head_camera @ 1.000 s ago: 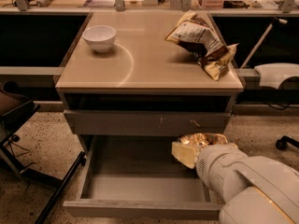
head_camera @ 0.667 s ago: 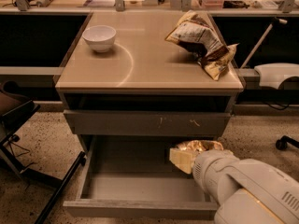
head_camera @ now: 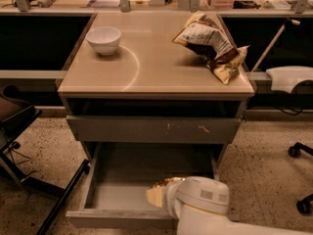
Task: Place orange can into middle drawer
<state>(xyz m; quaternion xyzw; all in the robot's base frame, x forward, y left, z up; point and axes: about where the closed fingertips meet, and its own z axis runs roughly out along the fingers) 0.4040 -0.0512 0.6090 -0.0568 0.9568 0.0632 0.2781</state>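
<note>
The orange can (head_camera: 157, 192), shiny orange-gold, shows at the tip of my white arm (head_camera: 200, 199). It sits inside the outline of the open middle drawer (head_camera: 127, 173), near its front right part. The gripper (head_camera: 164, 195) is at the can, mostly hidden behind my white wrist, and it is shut on the can. The drawer is pulled out, with a plain front panel (head_camera: 117, 219) and a smooth grey inside. I cannot tell whether the can touches the drawer floor.
Above the open drawer is a closed grey drawer front with white scuff marks (head_camera: 154, 129). On the tabletop stand a white bowl (head_camera: 103, 39) and a snack bag (head_camera: 210, 43). A black chair (head_camera: 17, 124) stands left; chair wheels (head_camera: 295, 151) are on the right.
My arm has carried the orange can leftward and much lower over the open drawer. Bowl, bag and drawers have not moved.
</note>
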